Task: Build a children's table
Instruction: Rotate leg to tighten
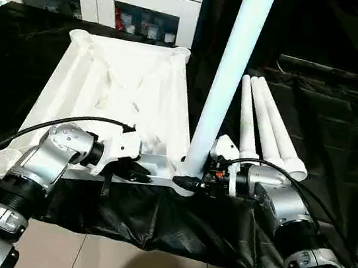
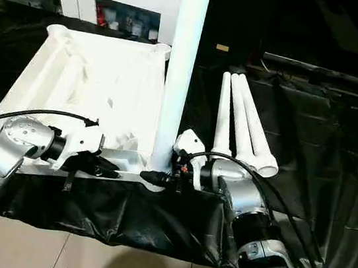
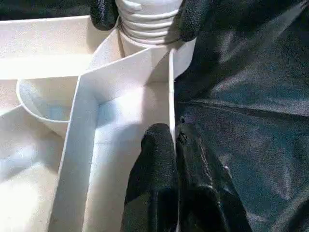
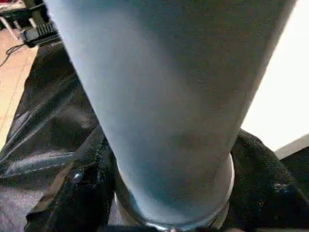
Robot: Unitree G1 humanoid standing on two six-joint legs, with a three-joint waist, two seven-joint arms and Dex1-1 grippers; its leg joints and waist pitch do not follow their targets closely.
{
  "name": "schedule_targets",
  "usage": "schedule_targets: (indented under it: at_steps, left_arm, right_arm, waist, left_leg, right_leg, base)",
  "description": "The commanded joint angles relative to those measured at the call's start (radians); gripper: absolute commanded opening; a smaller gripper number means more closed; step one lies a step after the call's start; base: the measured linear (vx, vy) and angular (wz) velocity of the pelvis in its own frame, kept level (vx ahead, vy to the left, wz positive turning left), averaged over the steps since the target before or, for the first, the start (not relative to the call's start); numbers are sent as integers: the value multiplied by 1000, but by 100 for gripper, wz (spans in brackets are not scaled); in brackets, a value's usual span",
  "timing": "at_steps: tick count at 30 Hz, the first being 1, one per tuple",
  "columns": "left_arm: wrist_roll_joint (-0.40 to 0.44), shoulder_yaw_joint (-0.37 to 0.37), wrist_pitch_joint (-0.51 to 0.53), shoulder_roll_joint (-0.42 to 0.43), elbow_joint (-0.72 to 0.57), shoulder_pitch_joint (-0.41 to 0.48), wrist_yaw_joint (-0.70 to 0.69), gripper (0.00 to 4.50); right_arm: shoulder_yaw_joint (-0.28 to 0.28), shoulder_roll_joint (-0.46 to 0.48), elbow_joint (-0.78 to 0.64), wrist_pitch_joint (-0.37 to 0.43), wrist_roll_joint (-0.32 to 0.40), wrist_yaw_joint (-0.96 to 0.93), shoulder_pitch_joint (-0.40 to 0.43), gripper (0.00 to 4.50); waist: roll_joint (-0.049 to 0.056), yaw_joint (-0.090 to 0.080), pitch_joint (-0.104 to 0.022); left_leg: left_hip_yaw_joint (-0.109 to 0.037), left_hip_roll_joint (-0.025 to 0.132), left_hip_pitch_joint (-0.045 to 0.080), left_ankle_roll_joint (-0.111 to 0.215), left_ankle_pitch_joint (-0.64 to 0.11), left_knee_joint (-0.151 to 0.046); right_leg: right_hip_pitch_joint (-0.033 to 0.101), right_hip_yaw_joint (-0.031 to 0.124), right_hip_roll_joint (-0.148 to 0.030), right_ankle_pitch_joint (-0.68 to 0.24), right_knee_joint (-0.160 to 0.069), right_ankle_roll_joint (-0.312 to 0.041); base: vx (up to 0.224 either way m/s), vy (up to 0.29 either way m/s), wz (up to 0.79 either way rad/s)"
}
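I am seeing the right gripper (image 1: pixel 189 183) with its jaws spread around the base of one leg (image 1: pixel 230 74), the two black fingers (image 3: pixel 104 12) pressing on either side of its ribbed end; that leg is standing nearly upright, its long axis running up out of the near right corner socket (image 3: pixel 145 48) of the table top (image 1: pixel 125 90). The left gripper (image 1: pixel 135 170) is pinching the thin near rim (image 3: pixel 172 104) of the top, its jaws pressed almost together on that wall, just beside the socket.

The table top is lying ribbed side up on the black-covered surface (image 1: pixel 341 117), its near edge along the surface's front; three more legs (image 1: pixel 266 129) are lying side by side to its right, long axes pointing away from me, flared ends nearest.

My left forearm (image 1: pixel 53 153) is reaching in from the lower left, wrist bent inward along the near edge; my right forearm (image 1: pixel 283 202) is coming in from the lower right, wrist turned toward the upright leg, so the two grippers are facing each other across the corner.
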Motion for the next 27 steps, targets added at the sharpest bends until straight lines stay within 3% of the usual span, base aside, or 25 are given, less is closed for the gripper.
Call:
schedule_targets:
  at_steps: [1, 6, 7, 10, 14, 17, 23, 27]
  left_arm:
    - [15, -4, 58, -64, -6, -7, 126, 0]
    - [36, 23, 145, -139, -22, -14, 291, 0]
    - [60, 35, 211, -206, -45, -18, 408, 0]
    - [87, 26, 262, -274, -72, -17, 490, 0]
    - [90, 2, 265, -307, -84, -17, 491, 0]
    - [88, -5, 257, -304, -83, -18, 483, 0]
    - [76, -2, 190, -218, -53, -21, 387, 0]
    - [66, -5, 145, -158, -63, -9, 290, 0]
  right_arm:
    - [7, 92, 20, 2, -8, -136, -6, 274]
    - [-54, 173, 113, 0, -31, -407, -40, 271]
    - [-87, 235, 170, -2, -28, -556, -67, 271]
    - [-103, 299, 203, 1, -26, -671, -90, 270]
    - [-81, 332, 193, -15, -38, -664, -90, 270]
    - [-82, 332, 188, -19, -41, -654, -88, 343]
    - [-75, 249, 149, -43, -38, -511, -76, 370]
    - [-42, 181, 121, -58, -32, -360, -63, 370]
  waist:
    - [8, -5, -54]
    - [8, -21, -48]
    - [12, -25, -50]
    - [12, -27, -52]
    - [7, -24, -61]
    - [7, -22, -61]
    - [12, -25, -58]
    - [12, -27, -61]
  left_leg:
    - [-7, 41, 16, -2, -237, -69]
    - [-19, 37, 20, -40, -317, -75]
    - [-18, 39, 25, -48, -322, -74]
    - [-18, 36, 23, -40, -316, -71]
    - [-11, 34, 15, -5, -240, -67]
    - [-7, 32, 11, 16, -195, -65]
    - [-10, 34, 14, 9, -245, -69]
    - [-9, 36, 10, 21, -213, -66]
  right_leg:
    - [39, 56, -87, -252, -75, -196]
    - [35, 53, -90, -444, -94, -142]
    - [30, 55, -91, -441, -94, -143]
    - [33, 55, -89, -418, -96, -144]
    - [41, 57, -82, -255, -82, -164]
    - [46, 55, -80, -182, -76, -182]
    - [45, 54, -80, -242, -83, -174]
    - [49, 56, -81, -175, -74, -194]
  base:
    - [0, 0, 0]
    - [0, 0, 0]
    - [0, 0, 0]
    - [0, 0, 0]
    - [0, 0, 0]
    - [0, 0, 0]
    - [0, 0, 0]
    - [0, 0, 0]
